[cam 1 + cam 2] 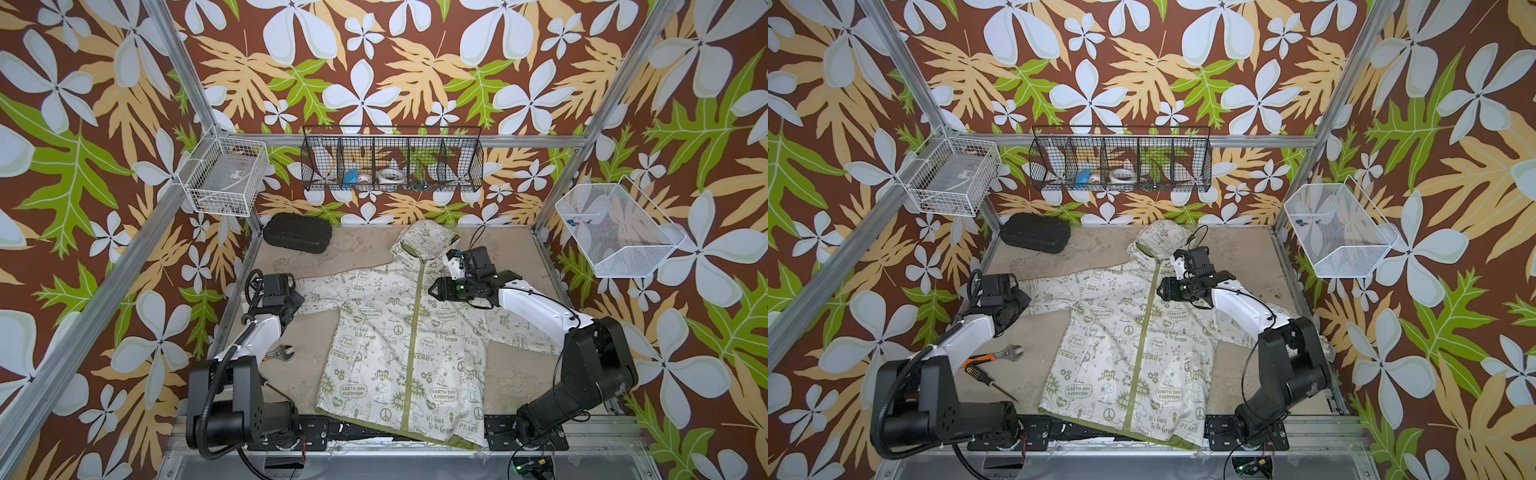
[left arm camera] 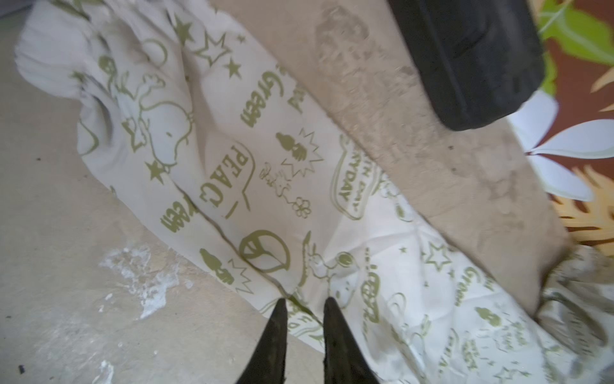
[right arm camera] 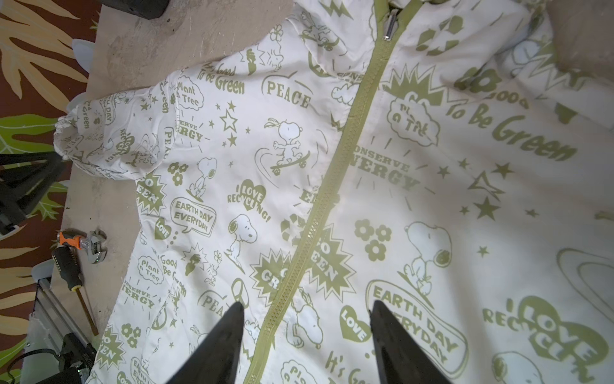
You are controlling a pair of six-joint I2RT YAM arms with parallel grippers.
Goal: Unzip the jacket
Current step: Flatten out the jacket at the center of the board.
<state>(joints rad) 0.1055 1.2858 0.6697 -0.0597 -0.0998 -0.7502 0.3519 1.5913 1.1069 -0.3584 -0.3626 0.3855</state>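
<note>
Sandy bench [image 1: 511, 374] between flowered walls [image 1: 374, 62] carries the jacket [image 1: 395, 353] flat at its middle, zipped to the neck, hood toward 12 o'clock and hem toward 6 o'clock. At 9 o'clock the left pincer [image 2: 304, 301] is drawn narrow, with sleeve cloth below its empty tips. The right pincer [image 3: 307, 304] stands wide and holds nothing, poised over the chest near 1 o'clock, its tips either side of the green zipper [image 3: 332, 173].

The left arm [image 1: 261, 332] and right arm [image 1: 536, 305] are each wearing a white shell between black joint housings. Black cables [image 1: 249, 286] are looping off the wrists, a green light [image 1: 458, 286] is glowing on the right one, and tapered black fingers [image 3: 216, 349] are tipping both.
</note>
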